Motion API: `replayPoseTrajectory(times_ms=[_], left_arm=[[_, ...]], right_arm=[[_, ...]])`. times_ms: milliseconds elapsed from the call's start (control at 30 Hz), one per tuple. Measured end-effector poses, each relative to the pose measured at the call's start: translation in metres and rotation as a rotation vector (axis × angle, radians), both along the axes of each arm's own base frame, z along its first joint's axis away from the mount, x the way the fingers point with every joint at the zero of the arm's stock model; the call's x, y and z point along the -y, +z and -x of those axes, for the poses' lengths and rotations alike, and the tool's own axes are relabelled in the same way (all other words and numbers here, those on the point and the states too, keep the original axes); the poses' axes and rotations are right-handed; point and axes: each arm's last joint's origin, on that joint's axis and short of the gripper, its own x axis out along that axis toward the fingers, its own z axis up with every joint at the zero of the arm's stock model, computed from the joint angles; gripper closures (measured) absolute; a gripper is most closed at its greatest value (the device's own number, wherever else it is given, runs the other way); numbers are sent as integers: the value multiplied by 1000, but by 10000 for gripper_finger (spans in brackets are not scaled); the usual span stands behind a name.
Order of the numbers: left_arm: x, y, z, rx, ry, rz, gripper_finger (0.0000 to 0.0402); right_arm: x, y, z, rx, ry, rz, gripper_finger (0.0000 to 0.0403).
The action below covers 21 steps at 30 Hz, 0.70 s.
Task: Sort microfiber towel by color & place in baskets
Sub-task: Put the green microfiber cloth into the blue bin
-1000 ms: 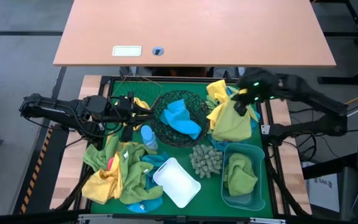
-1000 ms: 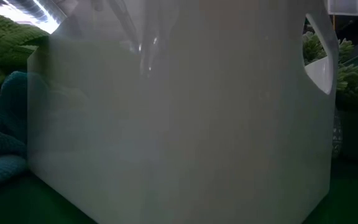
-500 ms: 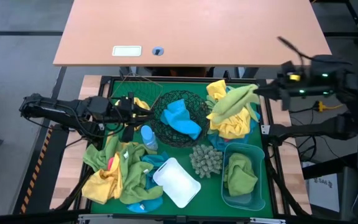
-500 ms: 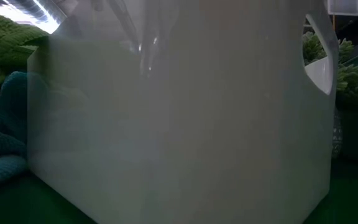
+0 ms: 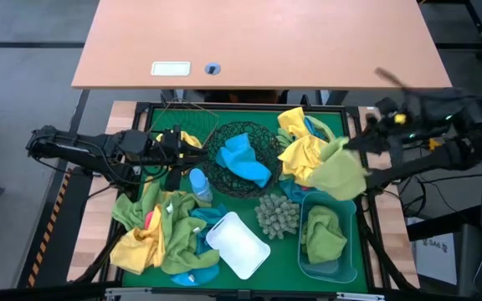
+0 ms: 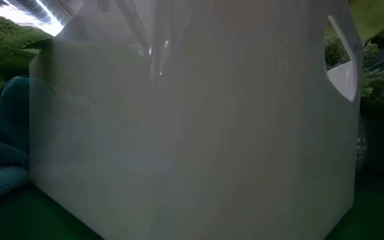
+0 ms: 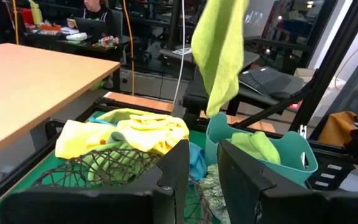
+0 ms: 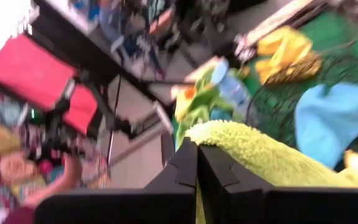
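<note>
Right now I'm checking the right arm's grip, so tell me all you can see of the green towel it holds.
The green towel is a lime, fuzzy microfiber cloth, pinched at one edge by the shut right gripper. It hangs limp and folded in the air, above the far rim of the blue tub and beside the yellow towels. In the left wrist view it dangles clear of the tub, touching only the gripper.

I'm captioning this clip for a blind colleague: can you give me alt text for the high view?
The right gripper, shut on a lime green towel, holds it above the translucent blue tub, which has another green towel inside. The left gripper waits beside the black mesh bowl holding a blue towel.
</note>
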Motion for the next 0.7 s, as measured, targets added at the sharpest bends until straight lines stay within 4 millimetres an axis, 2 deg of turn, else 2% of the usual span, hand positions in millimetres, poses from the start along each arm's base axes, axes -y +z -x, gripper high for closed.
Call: replayPoseTrajectory(times_ms=[167, 267, 500, 700], left_arm=[[0, 0, 0, 0, 0, 0, 322], [0, 0, 0, 1, 0, 1, 322], [0, 0, 0, 1, 0, 1, 322], [0, 0, 0, 1, 0, 1, 322]], right_arm=[[-32, -10, -28, -89, 130, 33, 403], [-55, -16, -36, -136, 193, 41, 403], [-97, -23, -26, -168, 182, 45, 403], [-115, -25, -3, -145, 132, 56, 403]])
